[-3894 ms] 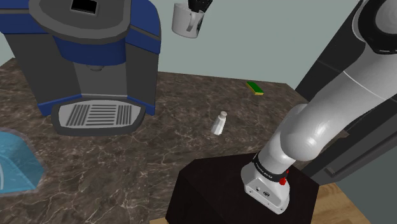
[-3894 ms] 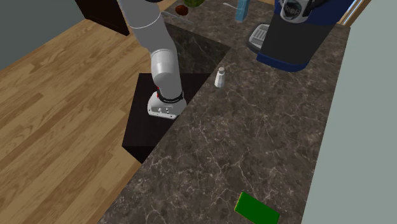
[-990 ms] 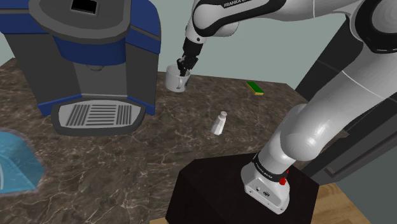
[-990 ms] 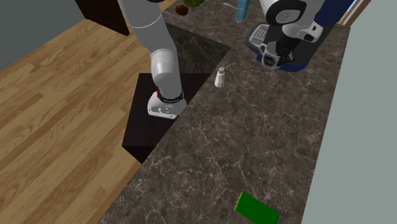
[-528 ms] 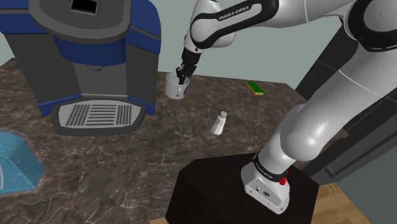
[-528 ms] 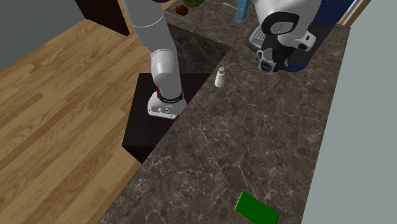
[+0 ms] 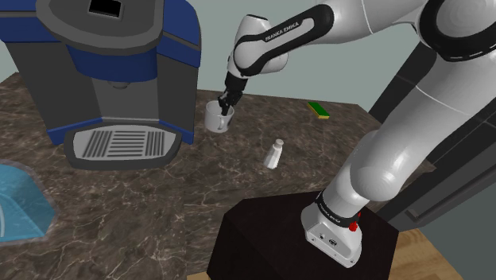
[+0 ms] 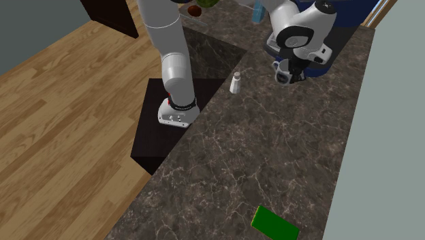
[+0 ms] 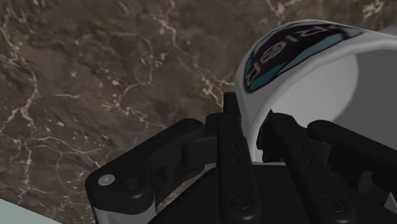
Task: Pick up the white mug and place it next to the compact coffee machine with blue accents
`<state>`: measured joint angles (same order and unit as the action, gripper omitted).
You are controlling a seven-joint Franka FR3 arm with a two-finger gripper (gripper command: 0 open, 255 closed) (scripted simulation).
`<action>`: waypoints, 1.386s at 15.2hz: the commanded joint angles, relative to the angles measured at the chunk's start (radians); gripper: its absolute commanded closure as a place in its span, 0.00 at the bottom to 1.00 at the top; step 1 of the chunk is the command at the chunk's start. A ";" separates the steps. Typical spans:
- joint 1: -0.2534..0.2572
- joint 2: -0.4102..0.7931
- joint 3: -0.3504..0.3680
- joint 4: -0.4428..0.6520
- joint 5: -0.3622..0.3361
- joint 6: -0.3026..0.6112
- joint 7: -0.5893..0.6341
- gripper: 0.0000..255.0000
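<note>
- White mug [image 7: 216,119] stands just beside the coffee machine [image 7: 103,71], off the shoulder view's right flank of the machine's blue-and-grey body, past the drip grille.
- Mug base looks level with the dark veined stone countertop [image 7: 159,207]. Contact with the stone cannot be confirmed from these views.
- Mug is upright in the shoulder view, mouth up.
- Gripper [image 7: 227,102] comes down onto the mug from above, and the white arm [image 7: 381,159] arches over from the stand [image 7: 262,239].
- Wrist view: the black fingers [image 9: 230,149] are clamped on the mug's wall at the rim, one outside and the other inside the cup. The mug's pale interior lies beyond them.
- Wrist view also shows a round teal-and-black emblem on the mug's outer wall, its lettering only partly readable.
- Second exterior view: the mug is under the hand, by the machine's base.
- Small white shaker [image 7: 274,154] stands upright on the countertop, between mug and stand, apart from both.
- Green block [image 7: 319,110] lies flat near the countertop's far edge, well apart from the mug.
- Pale blue object [image 7: 17,205] sits at the shoulder view's lower left; its kind cannot be told.
</note>
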<state>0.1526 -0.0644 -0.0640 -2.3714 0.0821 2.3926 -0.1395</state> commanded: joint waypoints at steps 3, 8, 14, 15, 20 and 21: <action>0.001 0.016 0.001 -0.013 0.004 0.029 -0.002 1.00; 0.001 0.016 0.001 -0.013 0.004 0.029 -0.002 1.00; 0.001 0.016 0.001 -0.013 0.004 0.029 -0.002 0.00; 0.001 0.016 0.001 -0.013 0.004 0.029 -0.002 0.00; -0.004 -0.072 -0.002 0.029 -0.013 -0.100 0.009 0.00; -0.004 -0.072 -0.002 0.029 -0.014 -0.100 0.009 0.00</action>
<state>0.1481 -0.1316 -0.0667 -2.3438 0.0696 2.2998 -0.1325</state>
